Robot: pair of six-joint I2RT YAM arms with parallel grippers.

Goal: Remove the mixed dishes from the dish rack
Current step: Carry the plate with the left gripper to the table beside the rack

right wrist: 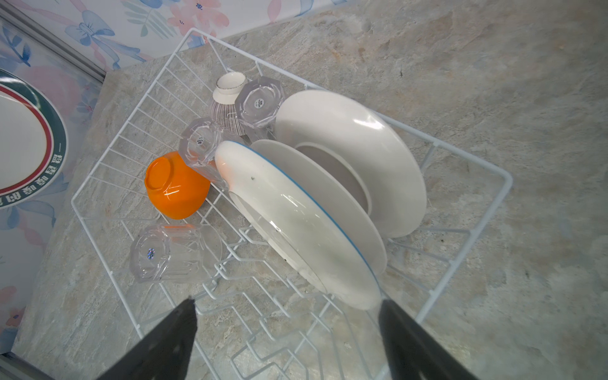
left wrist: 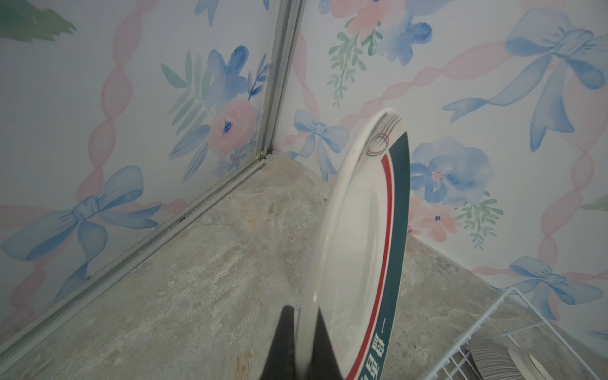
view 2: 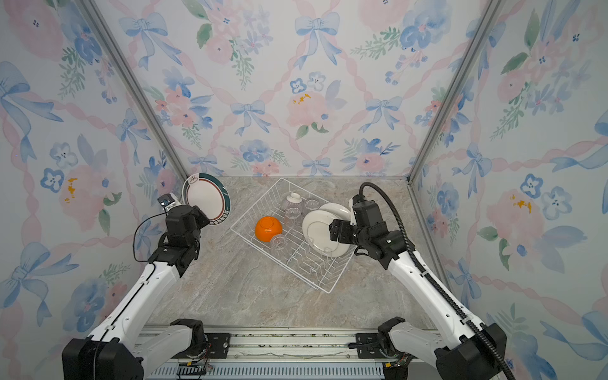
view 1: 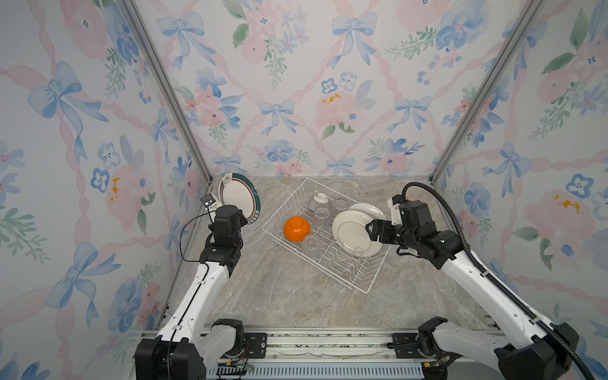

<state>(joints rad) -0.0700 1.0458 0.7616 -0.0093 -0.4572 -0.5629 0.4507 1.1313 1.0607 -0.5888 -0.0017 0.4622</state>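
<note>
- over by the far left corner, the left claw (left wrist: 304,335) is clamped on the rim of a green-rimmed plate (view 1: 238,197), held on edge and well apart from the rack (view 1: 348,269).
- the left wrist view shows both fingers (left wrist: 286,332) pinching that rim; in both top views the wrist hides the grip.
- the right claw (right wrist: 288,302) hangs over the rack with its jaws spread wide, holding nothing, just short of the plates standing in the prongs.
- both top views show only two plates there, a front plate (view 1: 350,230) and a back plate (view 1: 365,209).
- the right wrist view shows a middle plate (right wrist: 329,200) between them, and a blue edge on the front one.
- an orange bowl (view 1: 296,228) sits upside down in the rack, left of the plates.
- the right wrist view shows one tumbler (right wrist: 174,253) lying on its side just beside the bowl.
- two more tumblers (right wrist: 260,102) stand bottoms-up at the far end, next to an upturned ribbed bowl (right wrist: 227,98).
- the same view catches the held plate's red ring and lettering at its edge.
</note>
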